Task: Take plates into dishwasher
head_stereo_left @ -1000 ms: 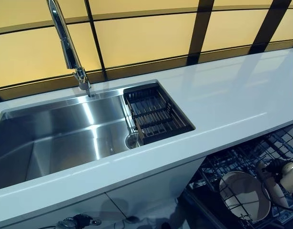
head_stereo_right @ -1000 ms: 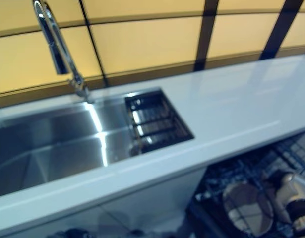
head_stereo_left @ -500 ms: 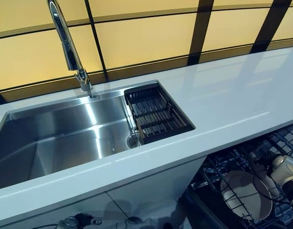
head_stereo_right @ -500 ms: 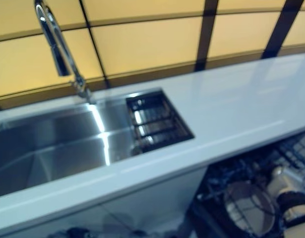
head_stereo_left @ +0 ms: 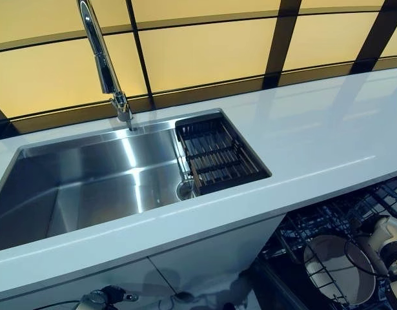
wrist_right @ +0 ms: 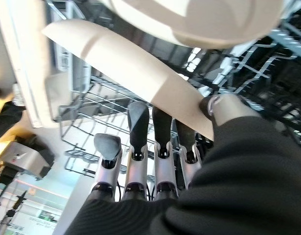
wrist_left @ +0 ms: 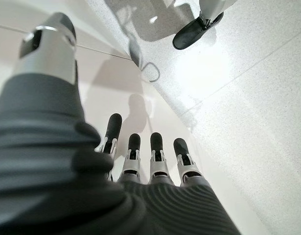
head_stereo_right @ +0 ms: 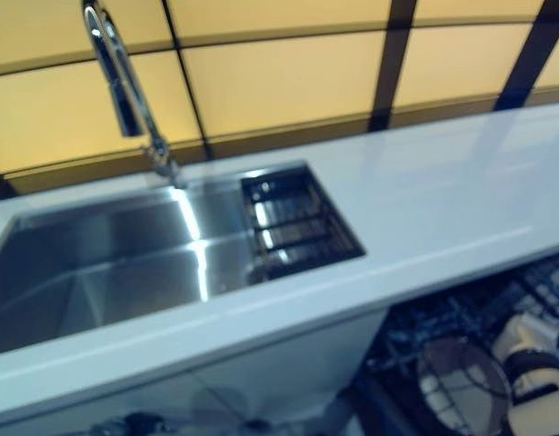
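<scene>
A cream plate (head_stereo_left: 334, 271) lies low in the open dishwasher's dark wire rack (head_stereo_left: 311, 223) at the lower right, under the counter's edge. My right hand (head_stereo_left: 386, 237) is at the plate's right rim. The right wrist view shows a second plate between the thumb (wrist_right: 223, 108) and the fingers (wrist_right: 139, 127), so the hand pinches it. My left hand (wrist_left: 140, 161) hangs low beside the white cabinet front, over the floor, fingers straight and holding nothing. It also shows at the bottom edge as left hand (head_stereo_left: 98, 298).
A steel sink (head_stereo_left: 30, 155) with a tall chrome faucet (head_stereo_left: 101, 58) is set in the white counter (head_stereo_left: 327, 135). A dark slatted basket (head_stereo_left: 219, 155) sits in the sink's right end. Yellow wall panels stand behind.
The whole view has shifted a little, so the camera moved. My right hand and the second plate have sunk slightly within the rack. The left hand is unchanged.
</scene>
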Controlling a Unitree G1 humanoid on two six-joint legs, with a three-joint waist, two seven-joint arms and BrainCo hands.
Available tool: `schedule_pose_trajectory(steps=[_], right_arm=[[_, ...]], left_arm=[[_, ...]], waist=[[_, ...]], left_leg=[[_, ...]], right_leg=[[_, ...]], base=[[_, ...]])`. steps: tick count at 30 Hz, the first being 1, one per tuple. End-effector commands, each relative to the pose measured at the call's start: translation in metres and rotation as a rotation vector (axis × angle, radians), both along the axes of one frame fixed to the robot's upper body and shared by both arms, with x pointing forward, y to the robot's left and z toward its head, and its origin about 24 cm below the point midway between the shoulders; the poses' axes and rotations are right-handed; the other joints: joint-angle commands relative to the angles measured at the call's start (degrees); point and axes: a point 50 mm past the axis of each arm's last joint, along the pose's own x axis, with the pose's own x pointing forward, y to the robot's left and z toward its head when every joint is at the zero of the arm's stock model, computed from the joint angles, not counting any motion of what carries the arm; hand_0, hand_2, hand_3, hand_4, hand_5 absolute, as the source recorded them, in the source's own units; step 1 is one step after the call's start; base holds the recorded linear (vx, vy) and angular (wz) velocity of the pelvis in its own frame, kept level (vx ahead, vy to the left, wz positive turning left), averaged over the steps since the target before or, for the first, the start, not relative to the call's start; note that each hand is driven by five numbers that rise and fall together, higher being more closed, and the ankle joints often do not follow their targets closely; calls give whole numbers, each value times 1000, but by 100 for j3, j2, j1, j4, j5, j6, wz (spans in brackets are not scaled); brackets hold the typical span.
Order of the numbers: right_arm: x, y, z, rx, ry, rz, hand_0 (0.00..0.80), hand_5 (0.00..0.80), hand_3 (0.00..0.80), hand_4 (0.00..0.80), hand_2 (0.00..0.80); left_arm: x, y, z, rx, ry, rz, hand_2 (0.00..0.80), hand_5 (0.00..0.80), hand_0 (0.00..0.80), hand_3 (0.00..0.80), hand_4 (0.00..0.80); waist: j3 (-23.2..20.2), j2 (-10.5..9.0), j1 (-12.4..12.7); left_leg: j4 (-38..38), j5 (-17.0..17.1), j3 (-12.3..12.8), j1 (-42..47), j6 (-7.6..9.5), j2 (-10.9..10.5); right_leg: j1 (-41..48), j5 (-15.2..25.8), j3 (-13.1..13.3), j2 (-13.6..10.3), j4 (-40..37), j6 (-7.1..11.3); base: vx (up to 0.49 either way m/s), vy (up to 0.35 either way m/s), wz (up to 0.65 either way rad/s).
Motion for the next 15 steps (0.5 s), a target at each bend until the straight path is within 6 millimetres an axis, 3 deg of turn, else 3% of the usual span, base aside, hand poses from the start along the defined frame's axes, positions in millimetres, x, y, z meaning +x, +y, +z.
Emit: schedule_pose_trajectory(steps=[1,10,11,12,15], right_arm=[[5,-9,23,-132,38,-28,800,800,800,800,800],[-8,-14,8,-88,128,-86,800,800,800,800,800],[-7,-14,9,-88,104,-85,373,373,373,373,373],[-6,-13,11,-84,94,-84,0,0,0,0,0],[0,-11,17,-59,32,-70,0,0,0,0,0]], left_arm=[[39,6,23,89,-116,-46,0,0,0,0,0],[42,4,23,91,-117,-51,0,0,0,0,0],[42,4,24,92,-117,-51,0,0,0,0,0],[42,4,24,92,-117,-50,0,0,0,0,0],[41,5,23,94,-117,-46,0,0,0,0,0]], waist=[[-58,-169,40],[-56,-183,28],[-53,-184,25],[-55,-186,21],[-64,-195,-7]], left_leg=[[-8,128,-332,-321,176,-82],[-14,127,-328,-306,176,-77],[-14,128,-324,-302,173,-71],[-14,128,-326,-301,172,-69],[-14,127,-320,-291,164,-58]], right_leg=[[281,-293,-165,-235,42,458],[288,-291,-163,-232,44,453],[292,-289,-162,-230,44,453],[291,-289,-155,-228,42,452],[290,-290,-133,-219,45,451]], base=[[0,0,0],[0,0,0],[0,0,0],[0,0,0],[0,0,0]])
